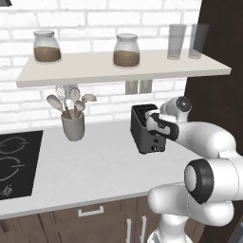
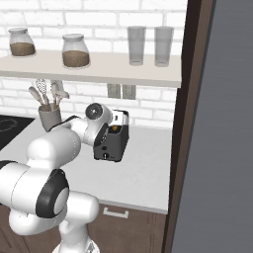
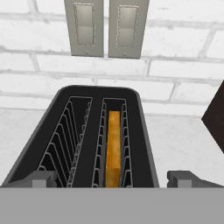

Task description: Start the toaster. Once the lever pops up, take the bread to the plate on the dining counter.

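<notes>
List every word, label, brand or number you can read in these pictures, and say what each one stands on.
None. The toaster, the two wall switch plates, the shelf jars and the glasses carry no legible text. The small marks on the hob are too blurred to read.

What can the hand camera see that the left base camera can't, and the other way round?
The hand view looks straight down into the toaster's slots: a golden-tan bread slice stands in the right-hand slot, the other slot is bare wire. The open gripper hangs above it.

The left base view adds a grey utensil pot with pale spoons, a black hob and two glass jars of brown grains on a shelf.

Both show the boxy dark grey toaster and the pale wall switches.
</notes>
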Available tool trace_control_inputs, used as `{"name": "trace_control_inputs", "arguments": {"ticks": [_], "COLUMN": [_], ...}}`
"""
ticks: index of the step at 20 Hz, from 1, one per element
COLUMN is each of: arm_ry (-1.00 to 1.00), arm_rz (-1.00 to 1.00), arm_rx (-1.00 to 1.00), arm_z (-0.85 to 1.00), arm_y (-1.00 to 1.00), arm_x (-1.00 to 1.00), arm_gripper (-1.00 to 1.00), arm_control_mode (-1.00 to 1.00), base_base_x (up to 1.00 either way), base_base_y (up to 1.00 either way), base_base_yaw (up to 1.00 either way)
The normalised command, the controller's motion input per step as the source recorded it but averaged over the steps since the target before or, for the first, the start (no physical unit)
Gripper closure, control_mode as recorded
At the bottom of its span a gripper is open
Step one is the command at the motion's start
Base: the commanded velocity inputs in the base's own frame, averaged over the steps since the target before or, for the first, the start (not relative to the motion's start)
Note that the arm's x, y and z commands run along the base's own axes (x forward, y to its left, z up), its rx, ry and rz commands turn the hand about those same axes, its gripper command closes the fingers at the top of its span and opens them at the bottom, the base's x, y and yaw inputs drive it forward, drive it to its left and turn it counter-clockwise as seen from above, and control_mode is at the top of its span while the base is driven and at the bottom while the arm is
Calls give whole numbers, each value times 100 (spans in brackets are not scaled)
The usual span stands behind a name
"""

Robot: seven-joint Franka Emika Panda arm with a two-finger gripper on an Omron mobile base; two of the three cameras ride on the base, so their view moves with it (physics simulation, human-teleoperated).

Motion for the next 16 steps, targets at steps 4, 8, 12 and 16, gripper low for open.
{"name": "trace_control_inputs", "arguments": {"ticks": [4,8,12,16], "arm_ry": [0,0,0,0], "arm_rz": [0,0,0,0], "arm_rx": [0,0,0,0], "arm_z": [0,0,0,0], "arm_y": [0,0,0,0], "arm_x": [0,0,0,0], "arm_gripper": [-100,-100,-100,-100], "arm_control_mode": [-100,-100,-100,-100], "base_base_x": [0,0,0,0], "base_base_y": [0,0,0,0], "base_base_yaw": [0,0,0,0]}}
